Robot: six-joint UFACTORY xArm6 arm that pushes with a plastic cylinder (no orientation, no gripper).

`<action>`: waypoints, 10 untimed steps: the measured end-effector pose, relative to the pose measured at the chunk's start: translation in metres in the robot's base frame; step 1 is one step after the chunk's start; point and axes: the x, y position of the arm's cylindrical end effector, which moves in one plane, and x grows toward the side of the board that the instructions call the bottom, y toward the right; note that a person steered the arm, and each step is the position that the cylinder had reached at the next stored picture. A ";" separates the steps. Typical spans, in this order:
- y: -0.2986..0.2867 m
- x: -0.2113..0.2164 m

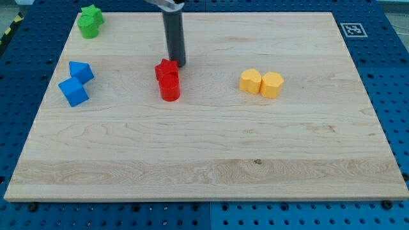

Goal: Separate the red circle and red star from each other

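Observation:
The red star [166,69] and the red circle [170,88] sit touching each other near the middle of the wooden board, the star toward the view's top and the circle just below it. My tip [178,64] is at the star's upper right edge, right beside it or touching it. The dark rod rises from there to the view's top.
Two green blocks [91,21] sit together at the top left corner. Two blue blocks [76,83] sit at the left. Two yellow blocks [261,83] sit side by side right of centre. The wooden board [211,166] lies on a blue pegboard table.

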 end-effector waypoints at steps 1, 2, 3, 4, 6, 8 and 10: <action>0.023 0.008; 0.038 0.034; 0.026 0.051; 0.009 0.051; -0.008 0.060; -0.023 0.060; -0.040 0.057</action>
